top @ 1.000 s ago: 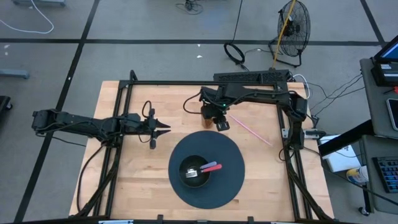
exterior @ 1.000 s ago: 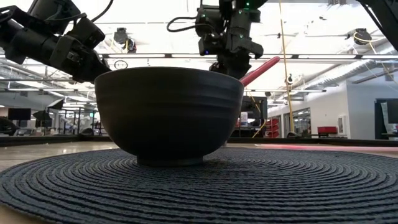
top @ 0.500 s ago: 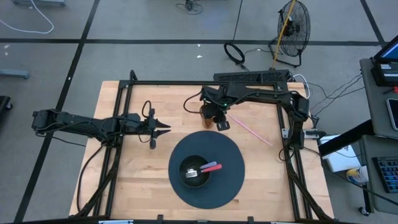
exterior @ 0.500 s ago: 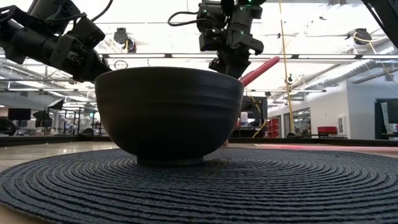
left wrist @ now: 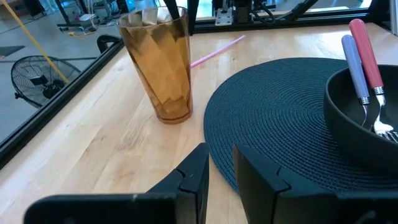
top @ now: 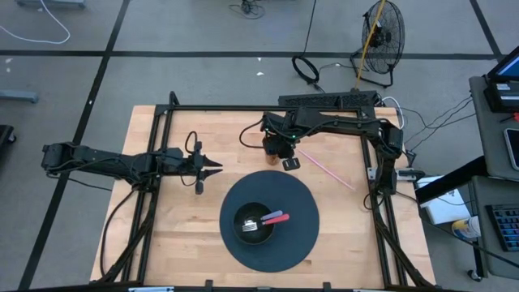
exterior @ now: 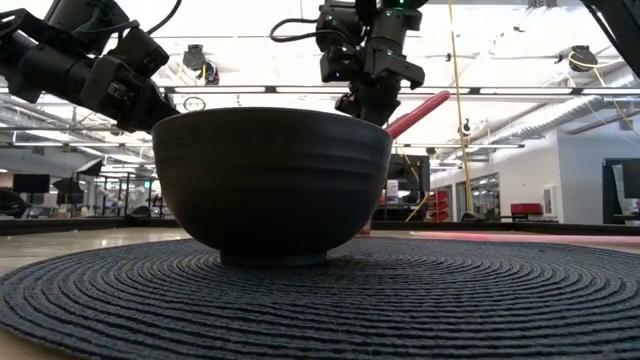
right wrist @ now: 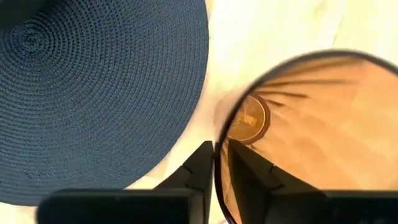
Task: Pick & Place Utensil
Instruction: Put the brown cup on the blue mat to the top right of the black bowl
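1. The utensils (top: 274, 217) — light, stiff, slippery — are seen in the bowl (top: 243, 230) near the surface's (top: 178, 235) front edge; the handles are best gripped.
2. The right gripper (right wrist: 221, 163) is held over the cup (right wrist: 298, 130) — fingers closing on its rim.
3. The left gripper (left wrist: 219, 167) waits, fingers nearly closed, empty.

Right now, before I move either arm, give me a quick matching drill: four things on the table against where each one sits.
Things:
1. amber cup
2. pink straw
3. bowl
4. two forks

Places:
A. centred on the dark round placemat
B. lying flat on bare wood, right of the cup
C. resting inside the bowl
D. upright beyond the mat's far edge, below the right gripper

Pairs: 1-D, 2-B, 3-A, 4-C
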{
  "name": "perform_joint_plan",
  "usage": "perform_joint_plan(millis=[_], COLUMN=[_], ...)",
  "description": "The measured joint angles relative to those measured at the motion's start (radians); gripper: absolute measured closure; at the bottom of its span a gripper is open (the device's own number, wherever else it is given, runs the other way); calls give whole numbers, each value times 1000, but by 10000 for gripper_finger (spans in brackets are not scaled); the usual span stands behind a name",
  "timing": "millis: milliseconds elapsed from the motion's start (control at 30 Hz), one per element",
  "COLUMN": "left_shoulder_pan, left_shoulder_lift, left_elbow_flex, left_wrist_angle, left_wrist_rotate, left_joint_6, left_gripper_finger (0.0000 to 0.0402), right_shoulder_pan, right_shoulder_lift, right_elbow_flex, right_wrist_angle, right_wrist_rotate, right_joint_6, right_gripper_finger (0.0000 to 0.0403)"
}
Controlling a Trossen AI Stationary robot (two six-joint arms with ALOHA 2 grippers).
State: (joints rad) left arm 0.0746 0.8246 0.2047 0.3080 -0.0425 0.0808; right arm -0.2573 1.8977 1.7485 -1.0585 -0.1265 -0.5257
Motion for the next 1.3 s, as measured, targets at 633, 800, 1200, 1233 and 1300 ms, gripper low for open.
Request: perform_joint_plan(millis=[633,800,1200,1233,1300], left_shoulder_pan=[0,0,-1,-1,-1], left_shoulder_lift=[0,0,0,0,0], left_elbow_flex=[0,0,0,0,0], left_wrist_angle=[0,0,9,9,11], left_wrist_rotate=[0,0,1,1,7], left_joint_6=[-4,-5,-12,-12,-13], left_gripper_finger=[325,325,325,325,325], right_shoulder_pan=[28,43,139,149,170], right_shoulder_lift=[-52,-85,-163,-164,-170], right_elbow_flex=[0,0,0,0,-1], right_wrist_angle=[-24,-52,-151,-162,-186], right_wrist_rotate=[74,75,100,108,106], right_joint_6=[19,53,209,224,264], right_gripper_finger=[397,397,397,397,397])
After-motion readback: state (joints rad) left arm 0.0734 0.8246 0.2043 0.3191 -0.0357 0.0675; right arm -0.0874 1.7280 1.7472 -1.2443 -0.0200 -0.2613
